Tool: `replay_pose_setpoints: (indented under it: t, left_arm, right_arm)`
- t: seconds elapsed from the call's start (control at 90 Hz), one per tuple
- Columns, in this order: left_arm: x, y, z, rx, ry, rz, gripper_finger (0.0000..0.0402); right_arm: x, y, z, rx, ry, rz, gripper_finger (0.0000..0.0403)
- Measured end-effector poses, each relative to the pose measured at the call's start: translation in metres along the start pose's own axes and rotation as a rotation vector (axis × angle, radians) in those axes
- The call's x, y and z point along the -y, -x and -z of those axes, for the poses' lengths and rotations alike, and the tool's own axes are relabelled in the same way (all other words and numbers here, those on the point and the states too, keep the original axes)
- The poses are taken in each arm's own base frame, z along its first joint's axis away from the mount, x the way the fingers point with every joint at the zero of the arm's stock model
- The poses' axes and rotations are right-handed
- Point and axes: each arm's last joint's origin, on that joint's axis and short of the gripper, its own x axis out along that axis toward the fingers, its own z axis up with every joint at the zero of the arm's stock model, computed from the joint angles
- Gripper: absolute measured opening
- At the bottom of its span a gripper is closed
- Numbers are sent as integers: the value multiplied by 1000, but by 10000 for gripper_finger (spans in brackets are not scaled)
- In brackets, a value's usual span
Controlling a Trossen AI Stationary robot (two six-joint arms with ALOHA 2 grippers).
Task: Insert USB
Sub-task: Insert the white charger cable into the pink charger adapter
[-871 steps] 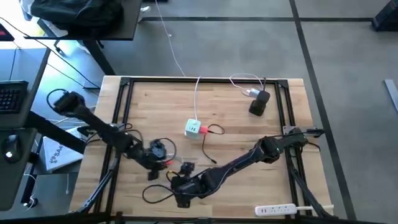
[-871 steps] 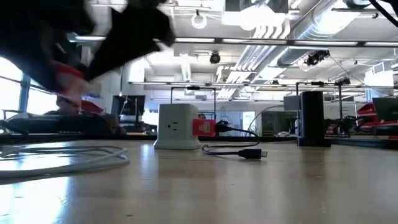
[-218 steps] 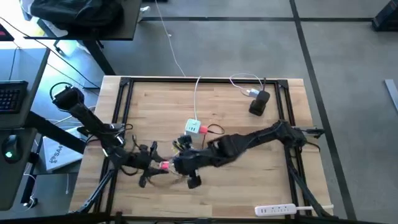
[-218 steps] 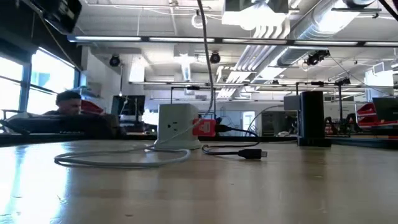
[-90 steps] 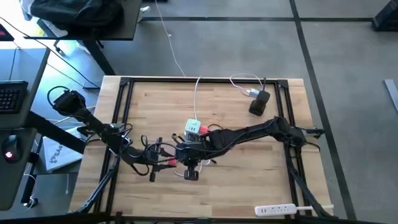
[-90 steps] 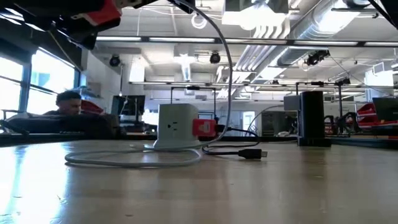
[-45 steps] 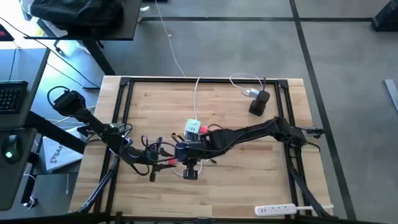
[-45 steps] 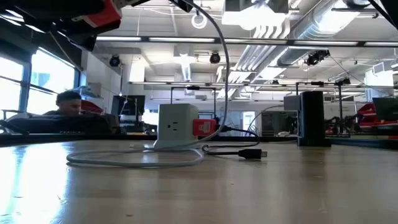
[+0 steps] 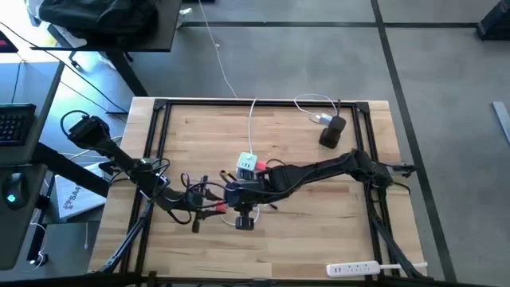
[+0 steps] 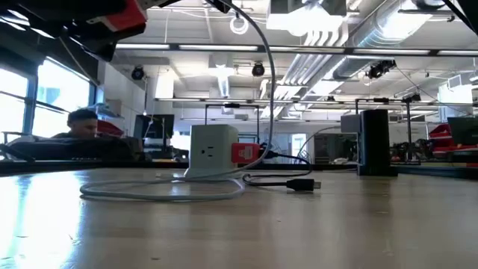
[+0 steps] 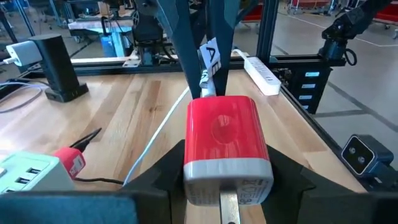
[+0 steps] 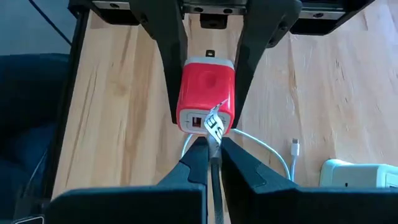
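Observation:
My left gripper (image 11: 227,186) is shut on a red charger block (image 11: 224,140), held high off the table at the near left (image 9: 213,209). My right gripper (image 12: 211,144) faces it, shut on the USB, the plug of a white cable that bears a paper tag (image 12: 215,122). The rest of that cable hangs down and lies coiled on the table (image 10: 164,188). Another red charger block, with a thin black cable, sits against the side of the white charger cube (image 10: 211,152), which stands on the table. No gripper touches it. My left gripper pinches the red block's two opposite sides (image 12: 184,93) between its two fingers, coming level from the table's left. The block is clear of the table, pronged grey end (image 11: 227,183) toward the wrist, port face (image 12: 196,122) toward my right gripper. My right gripper pinches the white cable's plug (image 11: 205,84) between its fingertips, just behind the tag, and comes at the block from the table's right. The plug's tip is at the block's port face. The tag hides whether it is inside. The cable hangs slack below.
A black box (image 9: 331,132) with a white-cabled plug beside it stands at the far right. A white power strip (image 9: 356,269) lies at the near right edge. A loose black plug (image 10: 302,184) lies near the cube. Black frame rails (image 9: 159,135) border the table.

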Motion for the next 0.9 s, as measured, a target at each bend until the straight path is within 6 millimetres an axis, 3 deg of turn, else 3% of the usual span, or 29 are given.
replay_pose_setpoints:
  t: [0.9]
  left_arm:
    - [-1,0,-4,44,5,-69,119]
  right_arm:
    - [2,12,-4,14,5,10,0]
